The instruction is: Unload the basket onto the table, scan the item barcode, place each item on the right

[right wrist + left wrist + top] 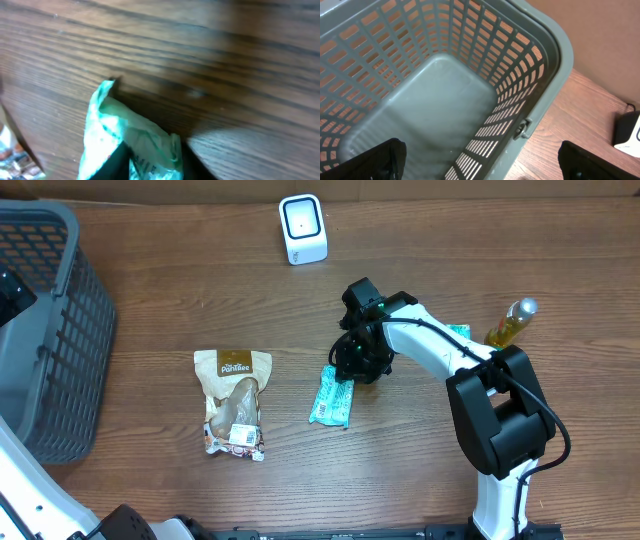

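Beneath my right jaws, the green packet (332,400) lay lengthwise toward the desk's (150,300) near edge, its far end pinched between them.

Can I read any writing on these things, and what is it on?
"Pan...": on the brown pouch, dark label; remaining letters blurred.
On the green packet: printing too blurred to read.
On the sticker at the pouch's lower end: too small.
On the white scanner, bottle, basket: nothing visible.
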### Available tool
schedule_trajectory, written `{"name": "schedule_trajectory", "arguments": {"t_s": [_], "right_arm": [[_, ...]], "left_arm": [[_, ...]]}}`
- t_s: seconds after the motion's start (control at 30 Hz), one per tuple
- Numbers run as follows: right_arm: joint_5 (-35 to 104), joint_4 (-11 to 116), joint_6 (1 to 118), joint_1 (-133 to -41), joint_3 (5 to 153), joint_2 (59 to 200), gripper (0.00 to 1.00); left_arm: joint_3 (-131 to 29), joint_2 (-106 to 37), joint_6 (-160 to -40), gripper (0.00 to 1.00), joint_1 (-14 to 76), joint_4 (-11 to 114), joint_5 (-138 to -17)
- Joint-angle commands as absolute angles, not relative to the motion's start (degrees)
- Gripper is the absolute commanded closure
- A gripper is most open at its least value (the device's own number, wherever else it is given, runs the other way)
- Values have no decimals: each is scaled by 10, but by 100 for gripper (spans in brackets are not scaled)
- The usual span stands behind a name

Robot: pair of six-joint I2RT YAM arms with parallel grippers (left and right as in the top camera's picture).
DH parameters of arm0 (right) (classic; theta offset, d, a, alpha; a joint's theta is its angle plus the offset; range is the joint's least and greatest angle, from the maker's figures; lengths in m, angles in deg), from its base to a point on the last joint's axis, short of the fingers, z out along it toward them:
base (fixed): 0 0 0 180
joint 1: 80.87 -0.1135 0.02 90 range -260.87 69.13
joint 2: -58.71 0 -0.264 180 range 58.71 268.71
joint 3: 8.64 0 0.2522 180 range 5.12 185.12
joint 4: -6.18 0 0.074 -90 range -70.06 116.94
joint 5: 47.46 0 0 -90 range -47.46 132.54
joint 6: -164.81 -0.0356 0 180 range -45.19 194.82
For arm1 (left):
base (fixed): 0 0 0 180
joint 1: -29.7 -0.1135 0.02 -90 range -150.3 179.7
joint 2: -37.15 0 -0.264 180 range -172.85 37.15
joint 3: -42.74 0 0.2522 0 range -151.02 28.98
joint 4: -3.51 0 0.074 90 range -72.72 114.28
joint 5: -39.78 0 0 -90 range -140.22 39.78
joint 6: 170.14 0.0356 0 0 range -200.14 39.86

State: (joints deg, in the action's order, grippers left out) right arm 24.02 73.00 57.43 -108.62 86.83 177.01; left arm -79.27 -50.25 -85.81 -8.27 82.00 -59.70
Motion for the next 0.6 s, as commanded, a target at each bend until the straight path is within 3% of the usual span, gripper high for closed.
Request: {"name": "schedule_trajectory", "arguments": {"t_s": [0.0, 0.2, 0.57], "right_arm": [[240, 715, 578, -1085, 859, 1758, 83], [240, 705, 598, -1085, 859, 1726, 96], [240, 706, 659, -1093, 859, 1586, 96]], "left_arm": [[-789, -505, -862, 0, -82, 818, -603], [-789, -505, -862, 1, -82, 818, -603], [-789, -505, -862, 0, -82, 818, -603]]}}
